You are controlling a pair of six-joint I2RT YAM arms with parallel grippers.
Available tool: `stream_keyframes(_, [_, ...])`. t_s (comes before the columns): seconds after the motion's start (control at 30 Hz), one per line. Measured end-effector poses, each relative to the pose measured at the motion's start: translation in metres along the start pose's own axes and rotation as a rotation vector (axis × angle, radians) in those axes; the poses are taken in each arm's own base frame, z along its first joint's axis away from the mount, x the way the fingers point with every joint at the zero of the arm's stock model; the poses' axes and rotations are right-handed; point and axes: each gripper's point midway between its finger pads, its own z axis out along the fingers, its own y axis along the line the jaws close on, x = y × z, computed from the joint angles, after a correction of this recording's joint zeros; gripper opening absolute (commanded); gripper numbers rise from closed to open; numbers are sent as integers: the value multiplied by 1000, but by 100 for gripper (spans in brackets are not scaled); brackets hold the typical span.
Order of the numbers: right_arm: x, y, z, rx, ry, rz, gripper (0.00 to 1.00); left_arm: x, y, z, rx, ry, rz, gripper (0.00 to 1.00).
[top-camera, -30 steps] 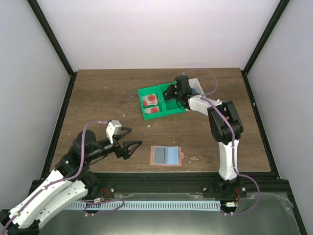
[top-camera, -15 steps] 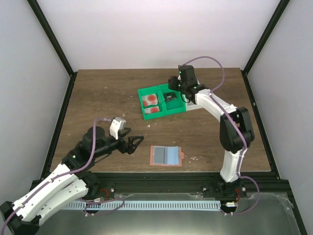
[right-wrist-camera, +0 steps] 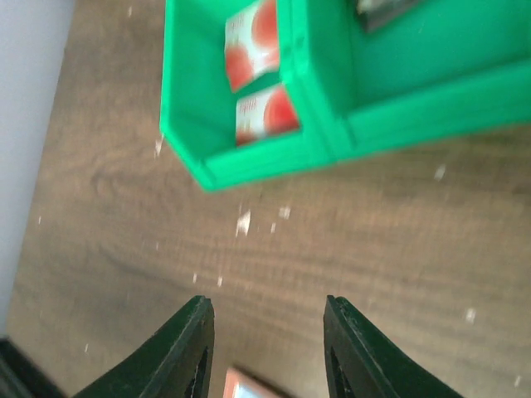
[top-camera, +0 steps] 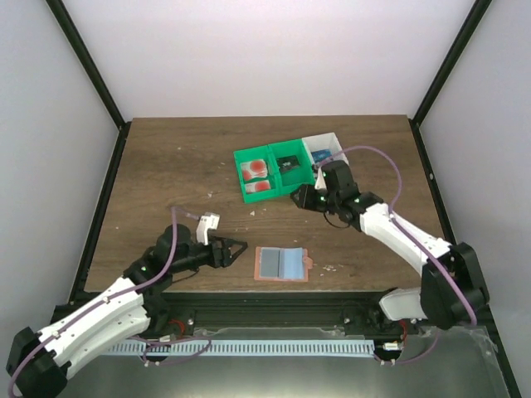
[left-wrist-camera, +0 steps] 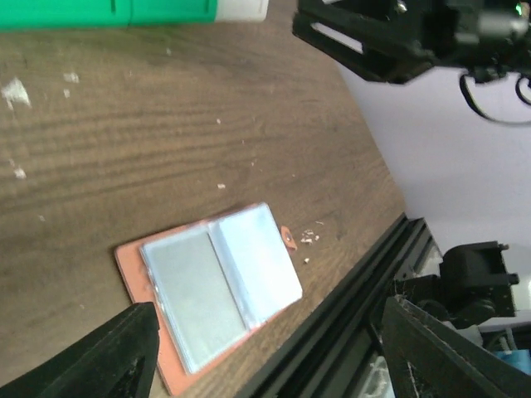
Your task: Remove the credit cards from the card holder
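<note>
Pose outstretched, left end effector (top-camera: 235,249) beside card holder (top-camera: 280,264), right end effector (top-camera: 298,199) aloft, both parted, empty.

The right gripper (top-camera: 297,198) drew back out of the green bin (top-camera: 280,191), leaving it just ahead of its fingers, while the left gripper (top-camera: 239,248) lowered, keeping the card holder (top-camera: 280,264) just ahead of its tips.

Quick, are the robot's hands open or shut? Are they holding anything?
Left gripper: open, holding nothing.
Right gripper: open, holding nothing.
</note>
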Motion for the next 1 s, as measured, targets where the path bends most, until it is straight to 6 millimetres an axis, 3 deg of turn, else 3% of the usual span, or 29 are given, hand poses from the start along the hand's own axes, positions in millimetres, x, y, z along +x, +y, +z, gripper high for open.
stream_keyframes(0.33, [93,14,-14,-81,143,43,35,29,14,19,69,52,-158,66])
stream_keyframes(0.47, [126,16,-5,-73,221,52,35,43,22,29,78,92,-215,53])
stream_keyframes(0.53, [139,18,1,-66,254,47,34,49,25,34,84,116,-241,47])
stream_keyframes(0.77, [182,23,18,-27,358,14,31,64,27,46,122,182,-295,47])
stream_keyframes(1.0, [198,11,28,43,390,18,30,66,25,50,141,190,-296,47])
